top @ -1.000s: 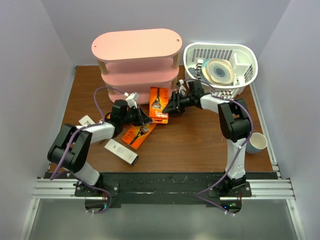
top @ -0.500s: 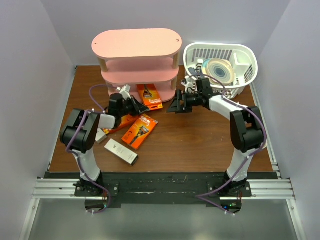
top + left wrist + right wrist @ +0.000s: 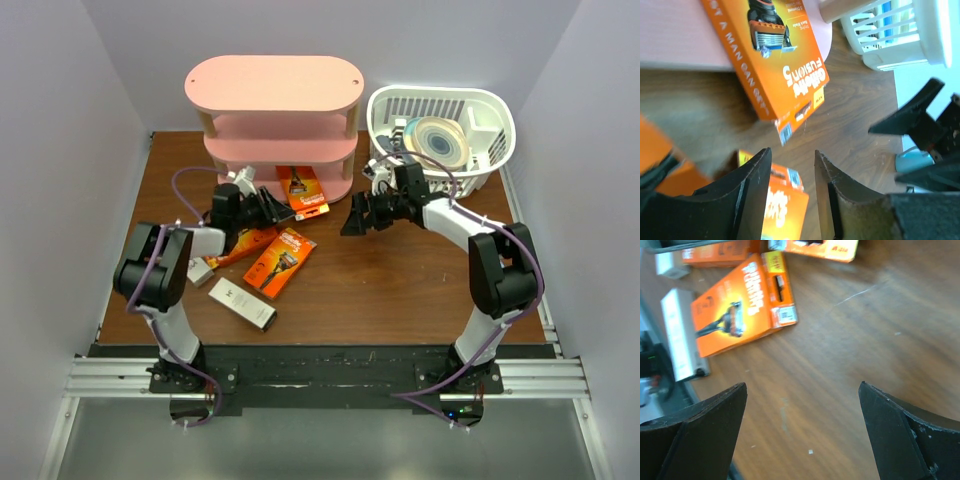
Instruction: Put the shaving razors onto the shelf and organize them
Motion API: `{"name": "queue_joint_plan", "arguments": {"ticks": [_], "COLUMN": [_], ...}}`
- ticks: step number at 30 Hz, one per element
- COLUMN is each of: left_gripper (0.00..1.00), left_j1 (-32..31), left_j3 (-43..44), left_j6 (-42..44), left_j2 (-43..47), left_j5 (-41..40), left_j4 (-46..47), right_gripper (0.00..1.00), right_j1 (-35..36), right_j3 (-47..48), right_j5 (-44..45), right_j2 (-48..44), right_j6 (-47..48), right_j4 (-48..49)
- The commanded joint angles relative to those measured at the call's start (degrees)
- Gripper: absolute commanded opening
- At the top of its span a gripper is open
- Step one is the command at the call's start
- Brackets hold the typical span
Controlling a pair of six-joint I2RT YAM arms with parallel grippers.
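One orange pack [image 3: 777, 55] is seen lying face up on the bottom board of the pink shelf [image 3: 270, 85], toward its right end, with its near corner overhanging the table [image 3: 400, 280]. The left gripper [image 3: 791, 156] is positioned just on the near side of that pack, its jaws parted with nothing between them, and the pack is not touched. The right gripper [image 3: 802, 390] is positioned over bare table to the right of the shelf's front, its jaws spread wide and empty.

A second orange pack [image 3: 281, 262] is laid flat on the table on the near side of the left gripper. A third orange pack [image 3: 238, 245] is found just left of it, partly covered by the left arm; whether the two touch cannot be made out. A whitish box [image 3: 243, 304] is seen nearer still, toward the left, and what appears to be a second whitish box [image 3: 200, 270] is glimpsed beside the left arm. A white basket [image 3: 497, 135] is set at the far right, beside the shelf.
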State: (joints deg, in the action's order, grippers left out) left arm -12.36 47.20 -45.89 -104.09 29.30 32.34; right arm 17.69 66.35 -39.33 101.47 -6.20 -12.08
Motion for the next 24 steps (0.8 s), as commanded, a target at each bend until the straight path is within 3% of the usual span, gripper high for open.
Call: {"name": "queue_joint_plan", "arguments": {"ticks": [1,4,5,7,13,14,16,18,24], "left_gripper": [0.45,0.32,0.15,0.00,0.00,0.00,0.00,0.00,0.00], "left_j1": [1.46,1.55,1.64,1.73,1.99,2.08,2.25,2.34,2.34], "left_j3": [-5.88,-10.36,-11.85,-12.40,-7.31,-6.78,-5.29,-4.05,-0.72], "left_j6": [2.12,3.61,3.79,4.31,4.67,4.32,2.48,0.63,-4.47], "left_j2": [9.42,12.68,12.95,12.25,5.22,4.09,2.94,0.92,-4.18], "left_j5": [-6.68,-11.53,-12.42,-14.26,-15.68,-15.59,-15.59,-15.15,-14.80], "left_j4": [2.11,5.35,6.06,8.17,11.69,12.13,13.36,14.68,16.36], "right_gripper": [0.99,0.99,0.99,0.92,0.49,0.29,0.08,0.00,0.00], "right_j1": [0.85,1.73,1.99,2.17,3.84,4.01,4.37,4.63,5.68], "right_j3": [4.05,4.31,5.19,5.72,10.72,11.34,12.92,13.46,12.06], "right_j5": [7.94,9.80,10.15,9.63,14.88,15.25,16.47,18.23,22.80], "right_j2": [-2.95,-0.32,0.74,4.15,10.49,11.11,12.26,12.96,11.65], "right_j6": [-0.01,-7.91,-10.22,-17.22,-23.33,-23.60,-24.38,-25.52,-25.10], "right_j4": [5.38,10.83,12.76,16.54,21.83,22.18,22.53,21.48,20.69]}}
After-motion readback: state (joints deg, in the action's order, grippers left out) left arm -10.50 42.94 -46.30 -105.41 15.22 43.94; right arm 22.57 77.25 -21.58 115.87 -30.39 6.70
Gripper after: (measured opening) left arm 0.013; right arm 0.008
